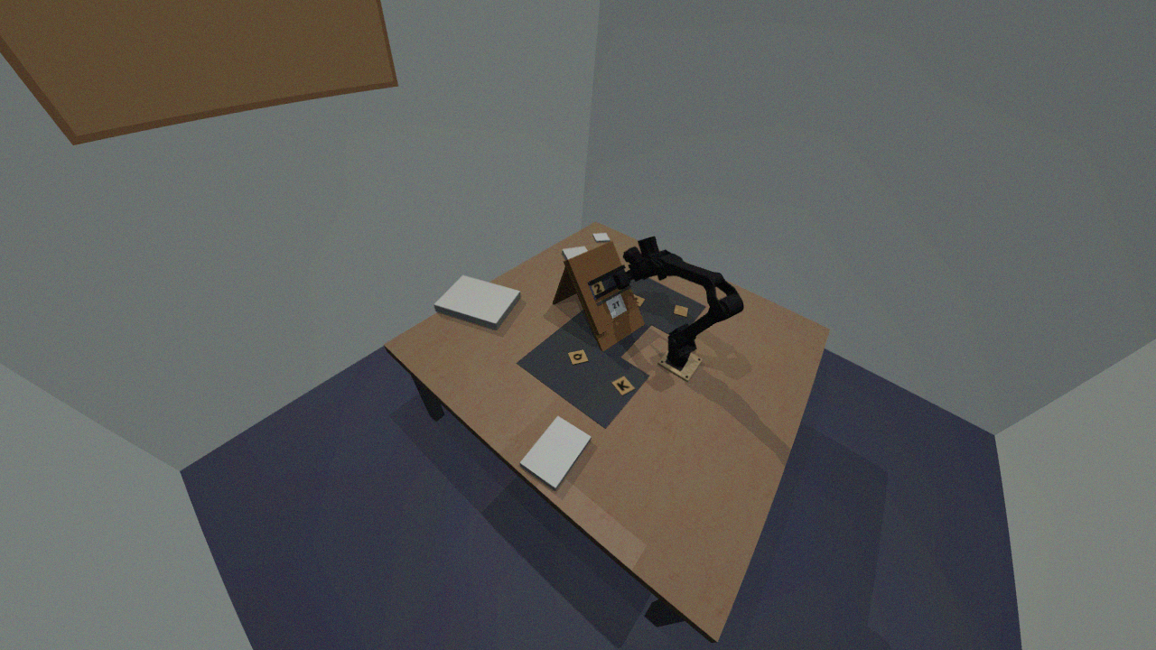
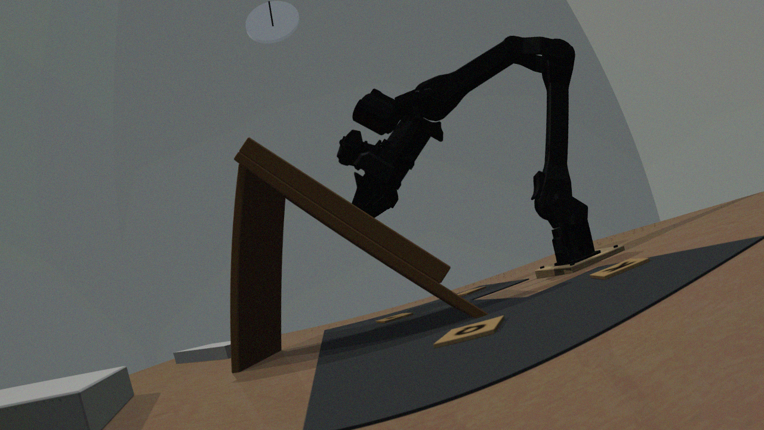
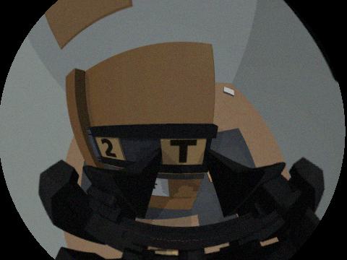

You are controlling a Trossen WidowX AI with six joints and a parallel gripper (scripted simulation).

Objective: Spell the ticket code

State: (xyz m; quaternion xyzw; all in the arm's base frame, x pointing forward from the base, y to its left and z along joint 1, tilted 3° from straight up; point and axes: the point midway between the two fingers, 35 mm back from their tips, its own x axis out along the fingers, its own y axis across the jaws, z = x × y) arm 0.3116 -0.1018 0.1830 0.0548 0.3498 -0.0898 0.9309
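The board [image 1: 593,260] [image 2: 315,189] [image 3: 152,87] leans on its stand. Its ticket [image 1: 616,305] reads 2T. The black rail [image 3: 144,131] holds the 2 tile [image 1: 598,287] [image 3: 109,149] at its left end. The T tile [image 3: 167,157] is upright to the eye between the rail's bars near the right, open end, with a gap between it and the 2. My gripper [image 1: 620,279] [image 2: 368,211] [image 3: 183,151] is shut on the T tile by its left and right sides. The tile is hidden in the top and exterior views.
A Q tile [image 1: 577,356] [image 2: 470,331] and a K tile [image 1: 622,385] [image 2: 619,267] lie on the dark mat [image 1: 598,403] [image 2: 373,374]. Two more tiles lie beyond the board, one at the right [image 1: 681,310]. White slabs [image 1: 477,301] [image 1: 555,452] lie near the table edge.
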